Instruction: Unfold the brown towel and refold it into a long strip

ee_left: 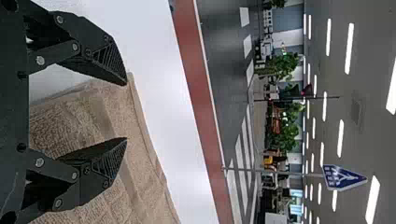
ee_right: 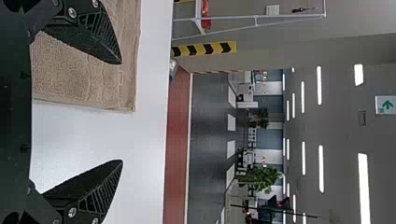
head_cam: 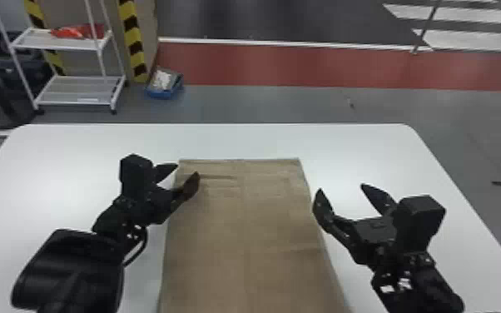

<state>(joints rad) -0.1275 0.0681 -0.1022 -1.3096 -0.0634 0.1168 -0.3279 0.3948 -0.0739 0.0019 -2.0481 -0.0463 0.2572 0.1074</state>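
1. Head view: the brown towel (head_cam: 241,229) is lying flat along the middle of the white table (head_cam: 345,141), its near end running out of sight. The left gripper (head_cam: 187,170) is standing at the far left corner, fingers moderately parted; one is overlapping the towel, the other is pointing just outside its left edge. The right gripper (head_cam: 341,188) is waiting wide open beside the right edge, its inner finger next to the cloth.
2. Left wrist view: the fingers are gaping and gripping nothing; the corner is lying by one fingertip. Contact is remaining unconfirmed.
3. Right wrist view: the fingers are holding nothing; one is hanging over the towel, the other over bare table, with the right edge running between them.
4. Assessment: unfolding is apparently finishing and refolding is pending. The next move is probably calling for pinching the edges and bringing one long side inward.
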